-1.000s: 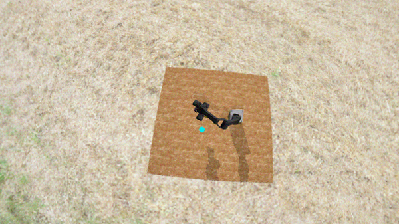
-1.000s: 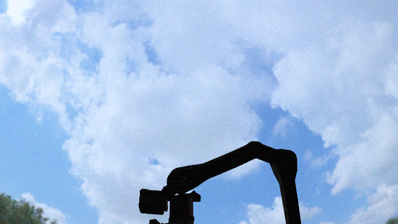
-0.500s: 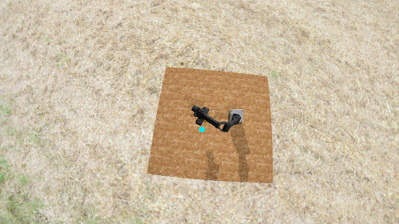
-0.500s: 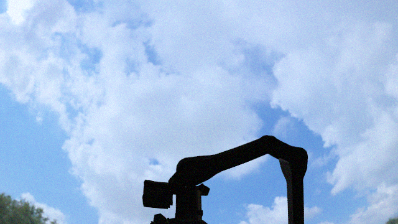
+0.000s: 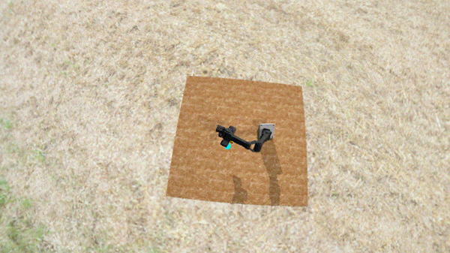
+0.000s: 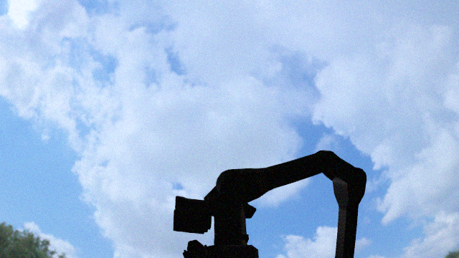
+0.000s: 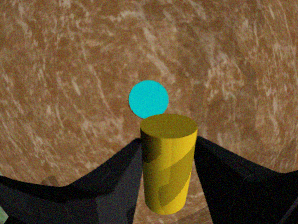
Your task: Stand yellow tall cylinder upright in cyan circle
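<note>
While one yellow cylinder (image 5: 231, 142) (image 7: 169, 170) is gripped by the one gripper (image 5: 230, 141) (image 6: 233, 251) (image 7: 168, 144), one cyan circle (image 5: 228, 146) (image 7: 148, 99) is seen on the board (image 5: 204, 172) (image 7: 60, 65). The gripper's two fingers are parted by the cylinder's width, partly open, and are closed against its sides. In the wrist view, the lower edge of the circle is slightly overlapped by the cylinder's near end; whether the cylinder is touching the board cannot be told.

The board is brown, streaked with paler marks, and is surrounded by dry, straw-coloured grass (image 5: 78, 109), with greener patches at the lower left of the top view. Two separate dark shadows (image 5: 239, 191) (image 5: 274, 177) are cast across it. No room is seen: the exterior view is filled mostly by blue sky and white cloud (image 6: 215, 118), with foliage (image 6: 21, 244) showing at the lower left corner.

One black arm (image 5: 241, 141) (image 6: 294, 177) is mounted on one pale base plate (image 5: 272, 125). In the top view, the cylinder is largely hidden by the gripper, and the circle is partly covered.
</note>
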Motion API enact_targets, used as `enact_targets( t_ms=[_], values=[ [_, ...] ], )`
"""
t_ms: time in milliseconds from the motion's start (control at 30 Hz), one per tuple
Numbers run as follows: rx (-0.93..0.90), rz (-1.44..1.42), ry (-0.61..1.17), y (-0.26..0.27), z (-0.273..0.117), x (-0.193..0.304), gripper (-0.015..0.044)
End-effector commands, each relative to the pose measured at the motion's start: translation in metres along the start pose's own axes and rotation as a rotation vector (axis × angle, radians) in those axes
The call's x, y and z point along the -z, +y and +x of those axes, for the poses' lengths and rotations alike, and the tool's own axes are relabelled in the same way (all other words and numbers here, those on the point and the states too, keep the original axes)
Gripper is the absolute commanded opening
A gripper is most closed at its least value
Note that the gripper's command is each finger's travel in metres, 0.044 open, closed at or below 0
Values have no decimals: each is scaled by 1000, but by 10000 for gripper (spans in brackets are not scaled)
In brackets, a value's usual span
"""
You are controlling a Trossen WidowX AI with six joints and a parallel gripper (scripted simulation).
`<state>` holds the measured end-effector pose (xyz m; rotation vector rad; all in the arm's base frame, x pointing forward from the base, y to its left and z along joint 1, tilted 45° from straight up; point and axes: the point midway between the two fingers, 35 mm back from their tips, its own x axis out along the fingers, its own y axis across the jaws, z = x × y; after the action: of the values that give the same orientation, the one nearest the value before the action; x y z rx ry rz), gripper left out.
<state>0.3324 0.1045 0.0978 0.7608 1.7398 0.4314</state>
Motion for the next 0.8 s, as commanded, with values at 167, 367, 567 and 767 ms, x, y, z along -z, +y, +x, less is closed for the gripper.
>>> enact_targets(
  t_ms=[167,367,567,767],
  values=[
    [-2,7,1,12,1,9,105],
    [34,-4,-18,10,6,9,105],
    [69,-13,-39,7,11,9,105],
    [102,-23,-62,5,15,9,105]
  ],
)
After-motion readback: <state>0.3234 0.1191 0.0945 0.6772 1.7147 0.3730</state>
